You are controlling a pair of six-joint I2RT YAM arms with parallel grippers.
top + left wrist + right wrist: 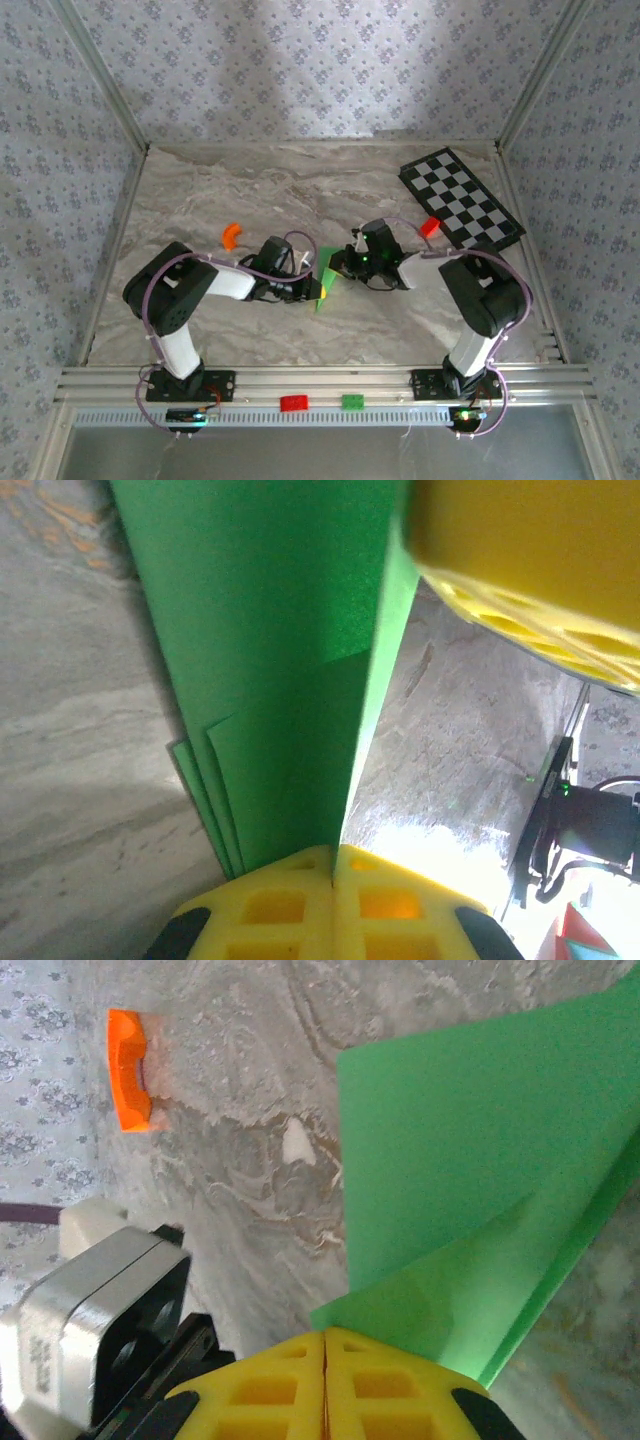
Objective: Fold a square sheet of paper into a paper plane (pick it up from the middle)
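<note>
Left tool (pixel 333 852): pressed together on the lower end of the green paper (pixel 270 680), which comes up out of the seam between its yellow pads.
Right tool (pixel 325 1338): also pressed together, pinching a corner of the same paper at the bottom centre of its own view.
Where the paper is: between the two tools in the middle of the overhead view, over the marble table (pixel 250 190). I cannot tell whether any edge touches the table.
Risk, tearing: both tools grip one thin sheet. If they pull apart or twist against each other, it would likely rip.
Risk, slipping: the right tool seems to hold only a small corner, which could slide free under any tug.
Risk, crooked crease: the layer edges look slightly offset in the left wrist view, so pressing now could set a skewed fold.
Paper's look: bright green, plain, folded into several layers, with one long sharp crease and stepped edges. It is not yet a finished dart.
</note>
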